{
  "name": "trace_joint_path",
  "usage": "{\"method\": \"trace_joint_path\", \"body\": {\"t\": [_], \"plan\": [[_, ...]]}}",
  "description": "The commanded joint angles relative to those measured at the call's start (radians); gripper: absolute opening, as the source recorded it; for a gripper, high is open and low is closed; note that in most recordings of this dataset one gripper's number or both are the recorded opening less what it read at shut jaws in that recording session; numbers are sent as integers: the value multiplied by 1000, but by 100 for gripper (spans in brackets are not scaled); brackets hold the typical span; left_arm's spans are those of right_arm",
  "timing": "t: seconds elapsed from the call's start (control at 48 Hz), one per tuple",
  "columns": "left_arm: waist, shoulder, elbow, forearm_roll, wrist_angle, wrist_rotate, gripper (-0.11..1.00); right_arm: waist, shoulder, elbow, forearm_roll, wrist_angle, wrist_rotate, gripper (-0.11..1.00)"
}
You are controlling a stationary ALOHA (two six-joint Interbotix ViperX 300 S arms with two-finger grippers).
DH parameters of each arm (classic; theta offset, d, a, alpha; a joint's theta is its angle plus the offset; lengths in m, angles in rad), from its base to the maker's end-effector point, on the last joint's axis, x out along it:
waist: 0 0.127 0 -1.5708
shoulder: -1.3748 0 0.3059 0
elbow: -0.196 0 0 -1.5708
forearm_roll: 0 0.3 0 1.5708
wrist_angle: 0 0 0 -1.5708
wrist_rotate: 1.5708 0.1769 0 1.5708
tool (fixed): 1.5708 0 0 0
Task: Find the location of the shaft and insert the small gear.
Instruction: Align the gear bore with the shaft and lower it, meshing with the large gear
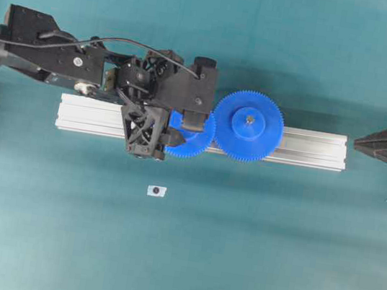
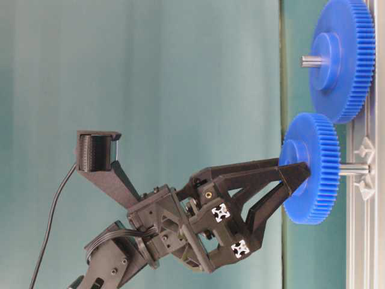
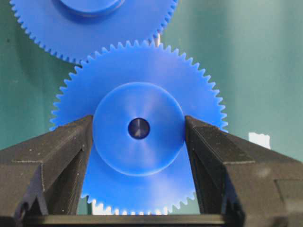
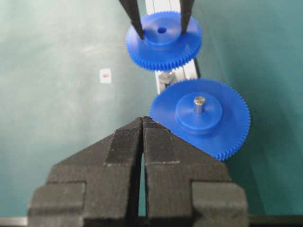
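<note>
Seen from overhead at mid-table: the small gear point(image 1: 192, 146), in bright blue moulded plastic, finely toothed all round its rim. Carries a raised round hub, smooth and slightly glossy, with a dark centre hole. Sits at 8 o'clock of the larger gear point(image 1: 247, 124), teeth higher, not meshing, over the ribbed silver aluminium rail point(image 1: 89, 115). From table level, rides on the shaft point(image 2: 355, 170), a thin grey metal pin bridging the short gap between gear and rail.

Flanking the hub at 3 and 9 o'clock in the left wrist view: the matt black, grainy printed fingers point(image 3: 57, 156) of the left gripper point(image 3: 138, 125). Hard against the hub at 9 o'clock, perhaps a hairline apart at 3; cannot tell whether clamping or just freed.

At 3 o'clock of the rail, well apart from both gears: the right gripper point(image 4: 143, 124), ridged wedge-shaped jaws pressed together on nothing.

On the larger gear's hub, a stubby grey pin point(image 4: 199, 104). At 7 o'clock of the small gear, a small white tag point(image 1: 157, 190) with a dark dot on the teal table point(image 1: 271, 259).
</note>
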Motion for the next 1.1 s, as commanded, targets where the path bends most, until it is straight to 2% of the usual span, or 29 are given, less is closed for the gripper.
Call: {"method": "trace_joint_path", "body": {"t": [0.0,0.083,0.146,0.813,1.084], "plan": [[11,-12,-9,3,-2,2,69,-2,6,-11,0,-9,11,2],[11,-11,-9,3,-2,2,81,-2,8,-11,0,-9,14,2],[11,-12,-9,3,-2,2,85,-2,8,-11,0,-9,20,2],[15,-63,-11,3,-2,6,84,-2,8,-8,0,-15,31,2],[0,-44,-11,3,-8,-25,84,-2,8,-6,0,-23,31,2]]}}
